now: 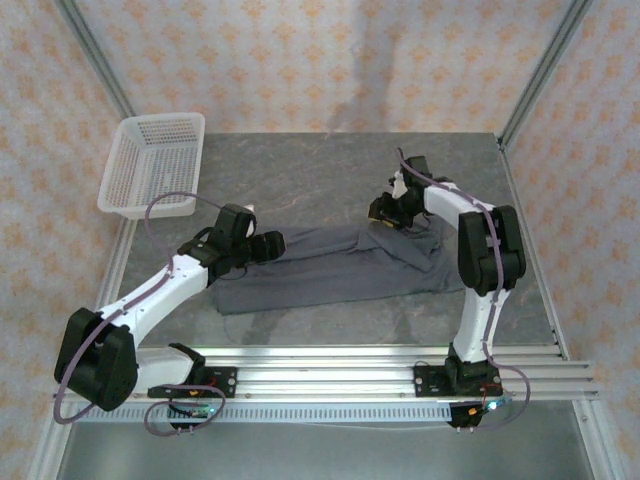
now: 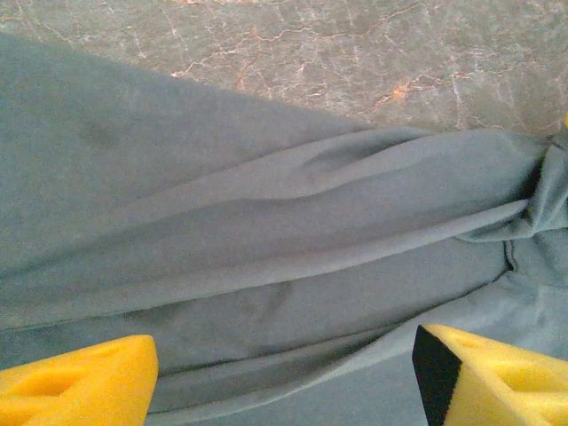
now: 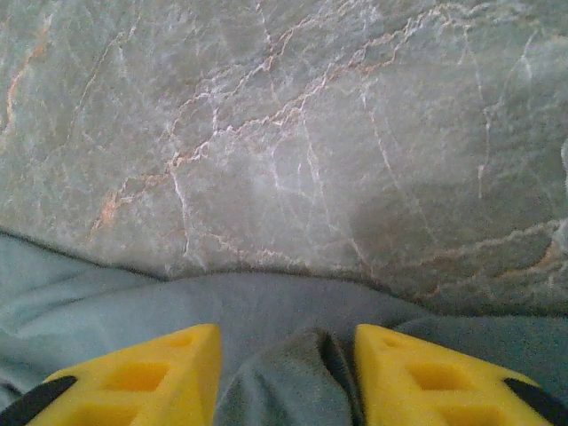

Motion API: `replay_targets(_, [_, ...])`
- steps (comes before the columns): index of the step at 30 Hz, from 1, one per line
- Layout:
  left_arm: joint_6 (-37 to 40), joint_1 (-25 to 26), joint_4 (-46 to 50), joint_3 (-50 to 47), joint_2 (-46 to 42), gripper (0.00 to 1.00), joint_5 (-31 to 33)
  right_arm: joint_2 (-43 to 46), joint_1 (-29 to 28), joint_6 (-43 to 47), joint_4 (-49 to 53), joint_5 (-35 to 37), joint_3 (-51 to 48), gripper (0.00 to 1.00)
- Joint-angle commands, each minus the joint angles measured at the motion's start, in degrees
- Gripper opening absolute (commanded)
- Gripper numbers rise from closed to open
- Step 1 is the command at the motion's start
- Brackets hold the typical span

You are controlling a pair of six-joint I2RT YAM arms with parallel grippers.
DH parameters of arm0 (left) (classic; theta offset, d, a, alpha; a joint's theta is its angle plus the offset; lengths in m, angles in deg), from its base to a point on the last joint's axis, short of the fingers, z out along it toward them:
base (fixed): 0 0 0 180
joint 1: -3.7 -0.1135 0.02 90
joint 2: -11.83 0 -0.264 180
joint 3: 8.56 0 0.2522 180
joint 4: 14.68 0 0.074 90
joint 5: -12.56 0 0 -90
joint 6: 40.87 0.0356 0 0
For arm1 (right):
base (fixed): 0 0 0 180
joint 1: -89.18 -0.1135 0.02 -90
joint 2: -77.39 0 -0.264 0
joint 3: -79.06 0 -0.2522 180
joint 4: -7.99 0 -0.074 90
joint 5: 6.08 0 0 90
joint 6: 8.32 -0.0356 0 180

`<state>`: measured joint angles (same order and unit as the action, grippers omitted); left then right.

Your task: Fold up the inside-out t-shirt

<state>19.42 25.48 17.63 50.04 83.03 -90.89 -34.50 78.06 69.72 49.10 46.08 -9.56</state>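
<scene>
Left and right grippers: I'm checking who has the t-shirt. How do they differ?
The left gripper stands wide open over the t-shirt, gripping nothing; the right gripper is narrower, pinching a cloth ridge. Left gripper sits at its left end, right gripper over its right-hand part. Both have yellow fingers.

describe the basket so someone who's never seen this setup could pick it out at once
Take the grey marbled table and look to its far left corner. The basket sits there, well apart from the t-shirt lying across the middle. It is the one white, rigid thing, with open mesh walls, where the t-shirt is dark and soft.
</scene>
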Motion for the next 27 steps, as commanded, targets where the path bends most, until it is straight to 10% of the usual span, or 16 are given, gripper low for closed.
replay_targets(1, [0.55, 0.63, 1.32, 0.42, 0.63, 0.77, 2.63, 4.10, -0.40, -0.93, -1.08, -2.38, -1.16, 0.32])
replay_targets(10, [0.44, 0.63, 1.54, 0.42, 1.46, 0.77, 2.95, 3.61, -0.39, 0.17, 0.31, -4.50, -2.33, 0.00])
replay_targets(23, [-0.54, 0.63, -0.22, -0.37, 0.07, 0.77, 0.07, 21.92, -10.48, -6.50, -6.61, -3.51, -24.68, 0.00])
replay_targets(27, [-0.61, 0.71, -0.51, -0.81, 0.61, 0.77, -0.27, 24.64, -12.23, -7.58, -6.35, -2.37, -27.93, 0.25])
